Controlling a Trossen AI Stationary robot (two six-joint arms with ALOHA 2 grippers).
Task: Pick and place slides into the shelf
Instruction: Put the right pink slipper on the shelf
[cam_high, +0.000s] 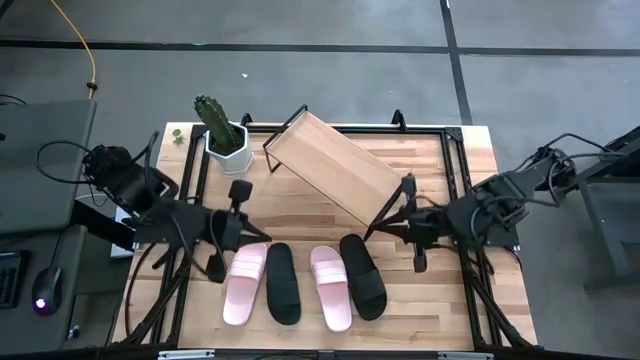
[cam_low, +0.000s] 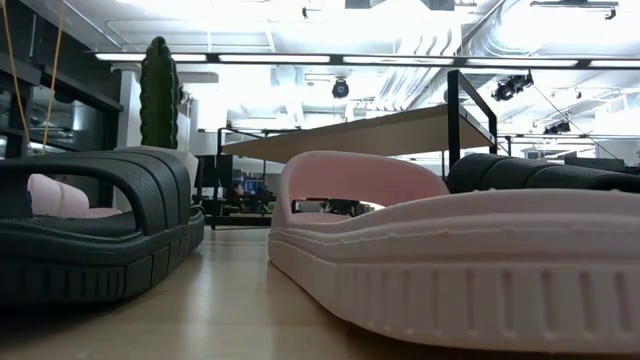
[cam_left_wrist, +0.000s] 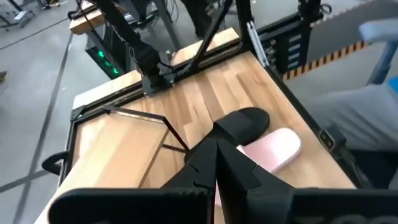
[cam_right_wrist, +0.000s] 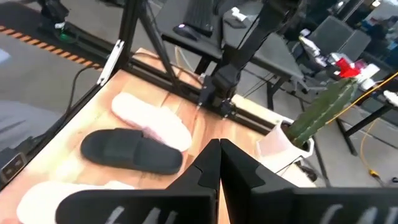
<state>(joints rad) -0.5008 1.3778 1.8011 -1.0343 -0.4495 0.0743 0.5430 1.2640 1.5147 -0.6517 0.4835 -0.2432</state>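
While both arms hang above the wooden surface (cam_high: 440, 300), nothing is held by either of them. On this surface the shelf (cam_high: 335, 165), a light wood board on a thin black wire frame, stands at the far side and lies diagonally, one end near the potted cactus (cam_high: 222, 135) and the other end near the right arm.

Nearer to the front edge, the four slides lie side by side in a row, the right black one close to the shelf's near corner. From left to right they are the left pink slide (cam_high: 243, 284), the left black slide (cam_high: 282, 283), the right pink slide (cam_high: 331, 287) and the right black slide (cam_high: 363, 276). They form two pairs with a gap between; in each pair the slides lie very close, and I cannot tell if they touch.

The left gripper (cam_high: 216, 268) hovers just beside the left pink slide, with its jaws closed and empty. The right gripper (cam_high: 420, 262) is near the right black slide, on its right, also with closed, empty jaws.
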